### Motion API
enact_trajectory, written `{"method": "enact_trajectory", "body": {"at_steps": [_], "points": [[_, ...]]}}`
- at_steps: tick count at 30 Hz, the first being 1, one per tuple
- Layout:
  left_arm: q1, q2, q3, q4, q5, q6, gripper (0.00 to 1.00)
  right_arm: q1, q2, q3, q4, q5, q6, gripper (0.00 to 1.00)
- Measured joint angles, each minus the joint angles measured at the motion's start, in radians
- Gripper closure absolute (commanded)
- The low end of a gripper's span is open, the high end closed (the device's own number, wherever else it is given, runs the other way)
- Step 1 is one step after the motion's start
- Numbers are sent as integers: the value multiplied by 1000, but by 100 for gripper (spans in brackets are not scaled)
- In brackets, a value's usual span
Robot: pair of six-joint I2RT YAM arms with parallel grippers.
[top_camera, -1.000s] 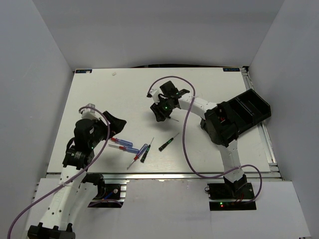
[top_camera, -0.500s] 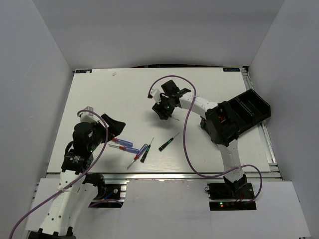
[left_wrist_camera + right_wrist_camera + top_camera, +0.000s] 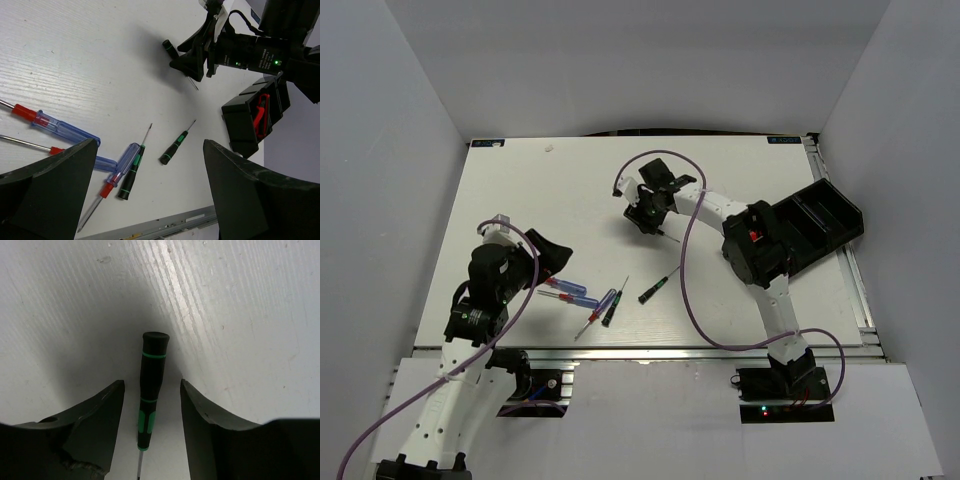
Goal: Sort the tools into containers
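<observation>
A black-green screwdriver (image 3: 154, 355) lies flat on the white table between the fingers of my right gripper (image 3: 150, 384), which is open with a gap on each side of the handle. From above, that gripper (image 3: 646, 210) stands at the table's middle. My left gripper (image 3: 150, 145) is open and empty above the table, near its front left (image 3: 548, 260). Below it lie three clear blue-and-red screwdrivers (image 3: 60, 127) and two more black-green ones (image 3: 174, 149). The black containers (image 3: 830, 215) sit at the right edge; one (image 3: 250, 120) holds a red-handled pliers-like tool (image 3: 260, 112).
The right arm's elbow (image 3: 760, 250) partly covers the containers. A purple cable (image 3: 692, 300) loops from the right wrist over the table's front. A metal rail (image 3: 650, 348) runs along the near table edge. Grey walls close in the sides.
My right gripper has shifted slightly toward the far side while staying over the black-green screwdriver. The left arm has barely moved. The loose screwdrivers lie where they were.
</observation>
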Motion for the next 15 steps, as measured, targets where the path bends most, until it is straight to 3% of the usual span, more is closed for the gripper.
{"method": "enact_trajectory", "body": {"at_steps": [2, 5, 6, 9, 12, 15], "points": [[0, -1, 0, -3, 1, -4, 2, -3, 3, 2, -3, -7, -3, 52], [0, -6, -3, -9, -1, -20, 2, -3, 3, 2, -14, -21, -10, 72], [0, -7, -3, -13, -4, -30, 2, -3, 4, 2, -20, -31, -11, 83], [0, -7, -11, -19, -18, -78, 7, -4, 5, 7, -29, -48, -18, 95], [0, 4, -36, -24, -29, -140, 21, -12, 9, 27, -60, -88, -15, 100], [0, 41, -51, -31, -28, -170, 21, -31, 14, 96, -129, -206, 7, 100]]}}
